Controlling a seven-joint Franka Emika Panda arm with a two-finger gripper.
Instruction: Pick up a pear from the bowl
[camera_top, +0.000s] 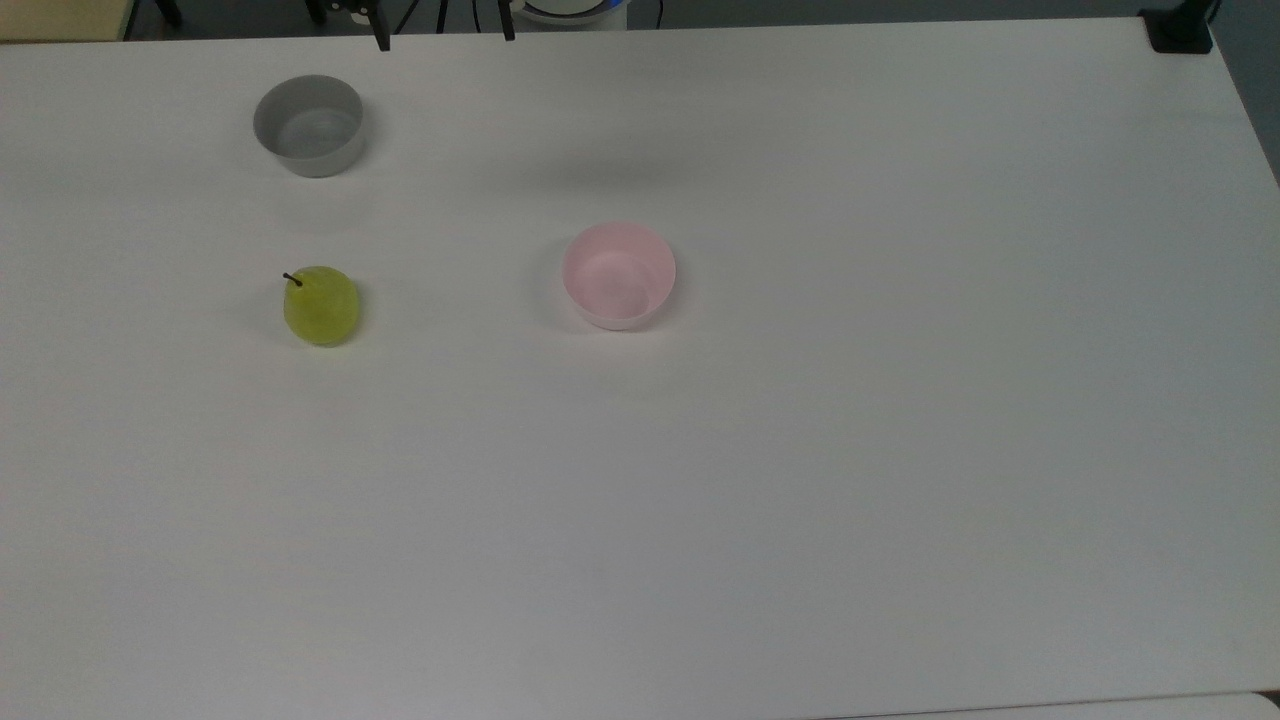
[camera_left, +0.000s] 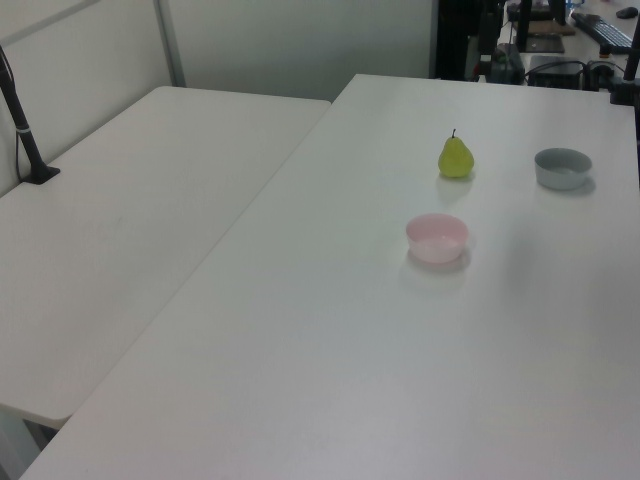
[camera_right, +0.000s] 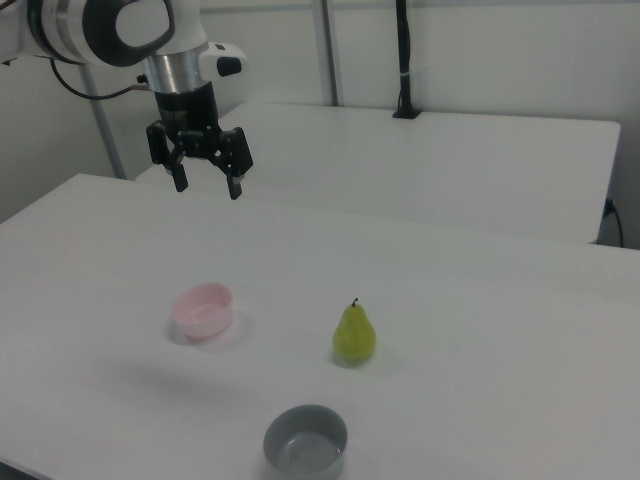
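Observation:
The yellow-green pear (camera_top: 321, 306) stands upright on the white table, not in any bowl; I also see the pear (camera_left: 455, 158) in the left view and the pear (camera_right: 354, 334) in the right view. The pale pink bowl (camera_top: 619, 275) is empty and sits to the pear's right in the top view; the bowl (camera_right: 203, 309) is left of the pear in the right view. My gripper (camera_right: 209, 190) hangs open high above the table, beyond the pink bowl, with nothing between its fingers. Its two dark fingertips (camera_top: 381, 44) poke in at the top view's upper edge.
An empty grey bowl (camera_top: 308, 125) stands above the pear in the top view and nearest the camera in the right view, grey bowl (camera_right: 306, 441). A second white table (camera_left: 120, 230) adjoins on the left view's left. A black clamp (camera_top: 1180, 30) sits at the table's corner.

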